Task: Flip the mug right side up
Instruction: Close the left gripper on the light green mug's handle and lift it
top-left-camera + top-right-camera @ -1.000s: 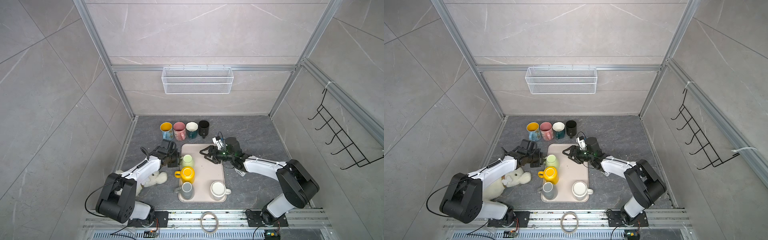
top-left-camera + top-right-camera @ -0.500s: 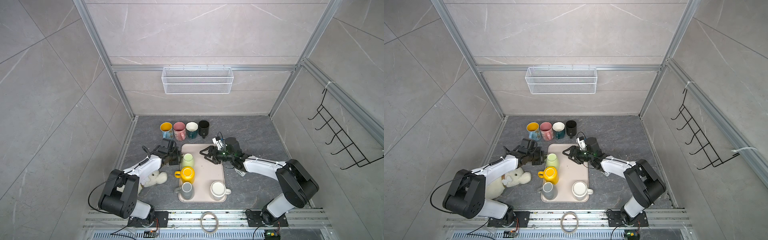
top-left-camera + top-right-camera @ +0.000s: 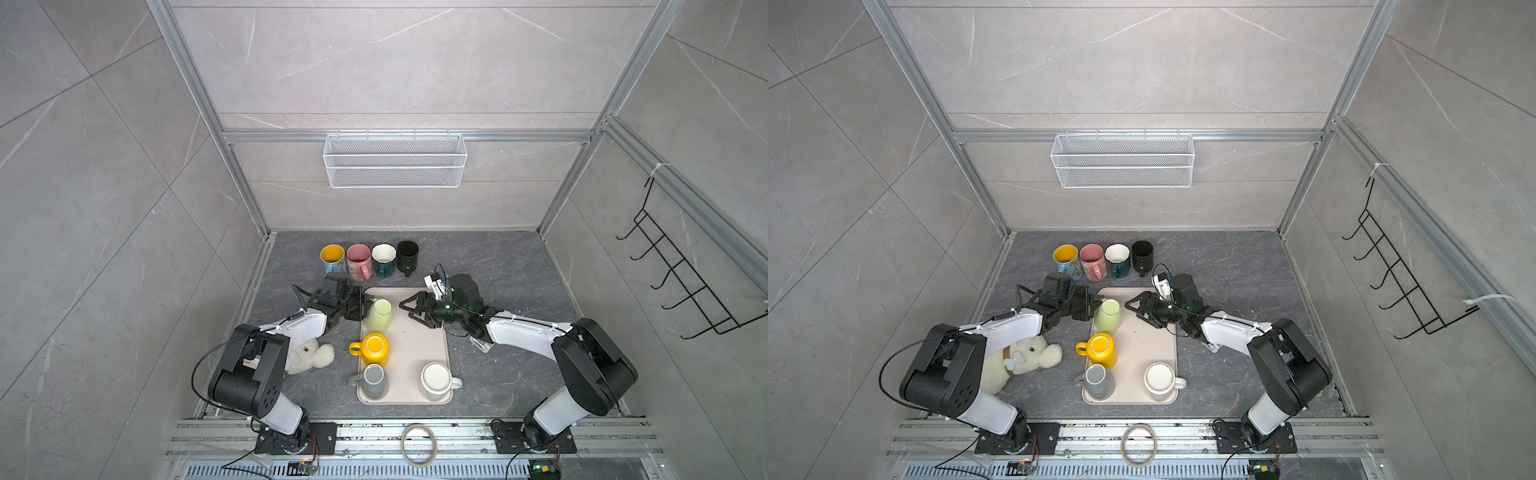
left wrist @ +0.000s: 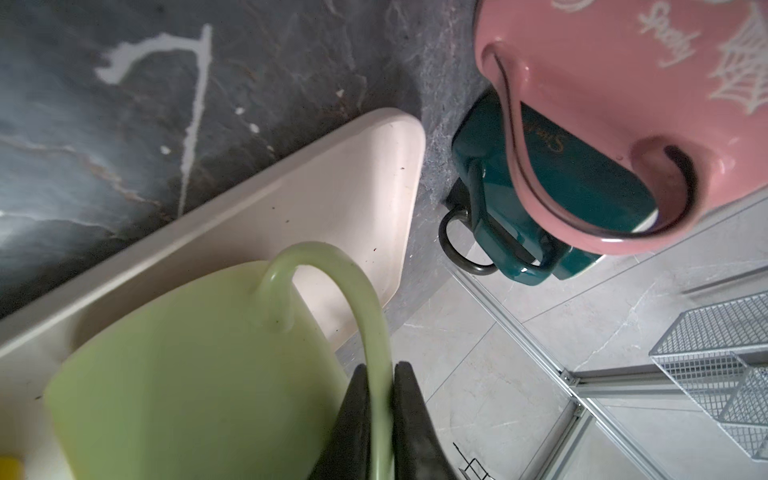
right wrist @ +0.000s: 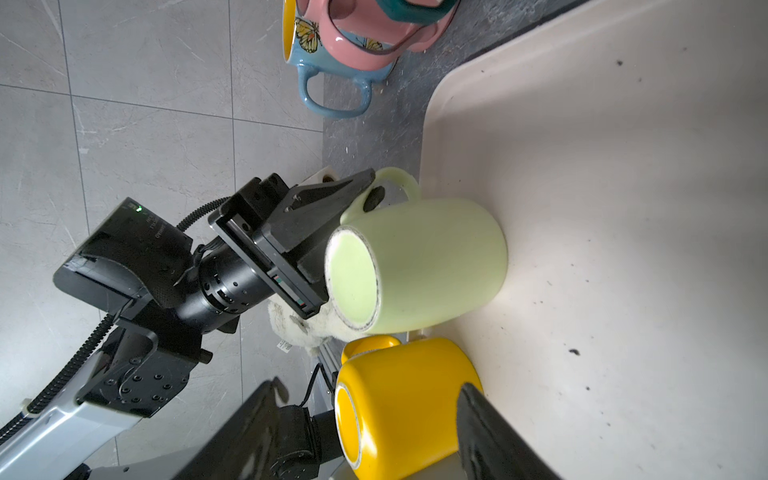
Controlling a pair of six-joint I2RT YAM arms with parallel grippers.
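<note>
On tray (image 3: 419, 353), left gripper (image 4: 381, 370) now pinching green mug (image 3: 379, 316) handle

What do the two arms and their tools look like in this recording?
Both arms have white shell links, bulky black joints and black bases. The left arm trails a looping black cable; the right arm carries a small white module at its wrist. The left tool and right tool are black, with tapering wedge-shaped fingers.
</note>
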